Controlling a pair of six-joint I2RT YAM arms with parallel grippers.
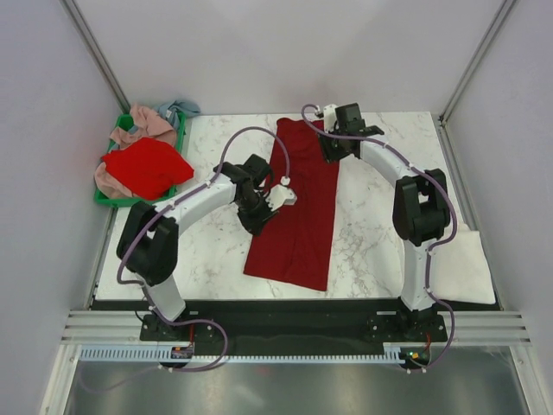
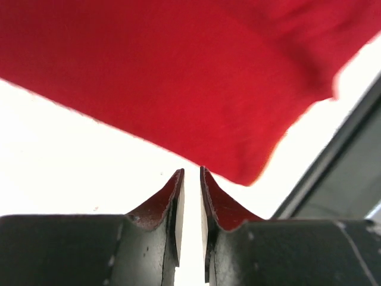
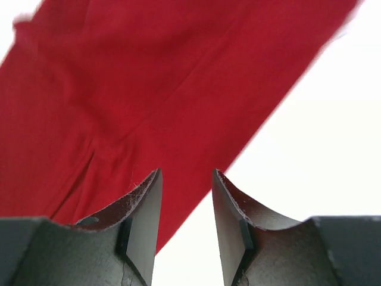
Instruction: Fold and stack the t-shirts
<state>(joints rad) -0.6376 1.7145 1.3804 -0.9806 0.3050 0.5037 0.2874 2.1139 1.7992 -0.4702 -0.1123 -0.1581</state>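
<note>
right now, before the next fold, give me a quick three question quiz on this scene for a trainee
1. True or false: the dark crimson shirt lies in the green crate.
2. Which colour shirt is topmost in the crate?
3. Fill in: the cream-white shirt lies beside the ___ arm.
Key: 1 false, it lies on the table; 2 the bright red shirt; 3 the right arm.

Matt cloth t-shirt (image 1: 304, 233), glossy marble-look table (image 1: 376, 220)
</note>
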